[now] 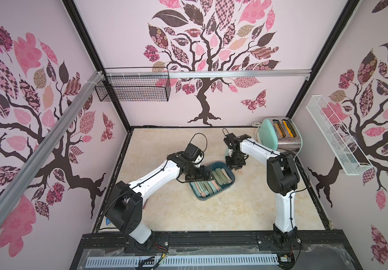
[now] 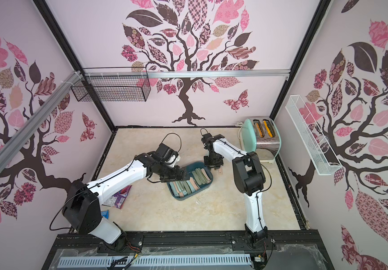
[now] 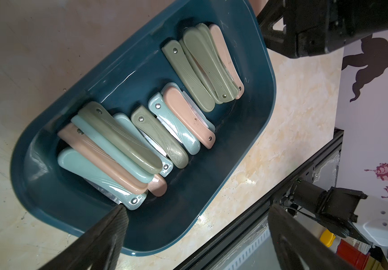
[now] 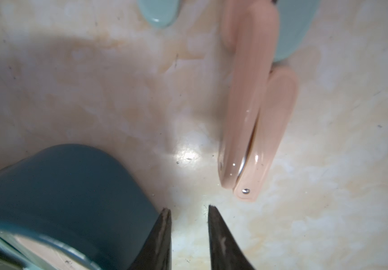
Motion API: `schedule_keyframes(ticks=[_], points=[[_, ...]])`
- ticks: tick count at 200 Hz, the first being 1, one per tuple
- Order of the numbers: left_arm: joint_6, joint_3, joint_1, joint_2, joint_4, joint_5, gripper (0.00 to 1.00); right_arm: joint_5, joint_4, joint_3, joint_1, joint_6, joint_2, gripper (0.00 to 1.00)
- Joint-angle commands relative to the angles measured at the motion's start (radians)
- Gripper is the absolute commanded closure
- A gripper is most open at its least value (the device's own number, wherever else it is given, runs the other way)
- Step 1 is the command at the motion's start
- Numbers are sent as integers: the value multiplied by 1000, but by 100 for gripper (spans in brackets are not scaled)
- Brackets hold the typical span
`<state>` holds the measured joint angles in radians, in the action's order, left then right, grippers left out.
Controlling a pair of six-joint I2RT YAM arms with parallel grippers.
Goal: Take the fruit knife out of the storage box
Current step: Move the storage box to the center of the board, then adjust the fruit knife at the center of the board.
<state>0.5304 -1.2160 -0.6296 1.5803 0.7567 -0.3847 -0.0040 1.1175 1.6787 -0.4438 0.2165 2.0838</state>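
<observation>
The left gripper (image 3: 196, 208) gaped wide and empty over the storage box (image 3: 48, 198), while beside the box the right gripper (image 4: 188, 209) stood slightly parted, empty, near a pink fruit knife (image 4: 242, 117).

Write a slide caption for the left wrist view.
Open left hand poised over the teal storage box, packed with folded fruit knives in green, pink and pale blue.

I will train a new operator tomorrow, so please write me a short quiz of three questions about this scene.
1. True or false: the storage box holds no knives.
2. What colour is the knife lying on the table nearest the right arm's jaws? A olive, B pink, C black.
3. Fill in: the left arm's jaws stand wide ___ over the box.
Key: 1 false; 2 B; 3 open.
</observation>
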Motion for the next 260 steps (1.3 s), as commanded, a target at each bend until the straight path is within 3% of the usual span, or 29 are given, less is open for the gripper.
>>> schedule_keyframes(ticks=[1, 23, 40, 108, 189, 229, 260], points=[[6, 24, 3, -34, 1, 10, 2, -42, -11, -10, -41, 27, -8, 70], [7, 42, 5, -49, 0, 15, 2, -29, -13, -26, -56, 39, -25, 71], [9, 54, 5, -58, -3, 15, 2, 58, -1, -21, -54, 49, -33, 72], [0, 67, 14, -66, 8, 17, 2, 207, 61, 115, 16, 23, 52, 72], [12, 80, 22, -61, -3, 15, 2, 181, 74, 234, 60, -7, 178, 71], [18, 83, 22, -54, -6, 20, 2, 159, 74, 243, 63, -6, 196, 82], [24, 79, 22, -52, -9, 23, 2, 134, 51, 194, 66, -8, 171, 84]])
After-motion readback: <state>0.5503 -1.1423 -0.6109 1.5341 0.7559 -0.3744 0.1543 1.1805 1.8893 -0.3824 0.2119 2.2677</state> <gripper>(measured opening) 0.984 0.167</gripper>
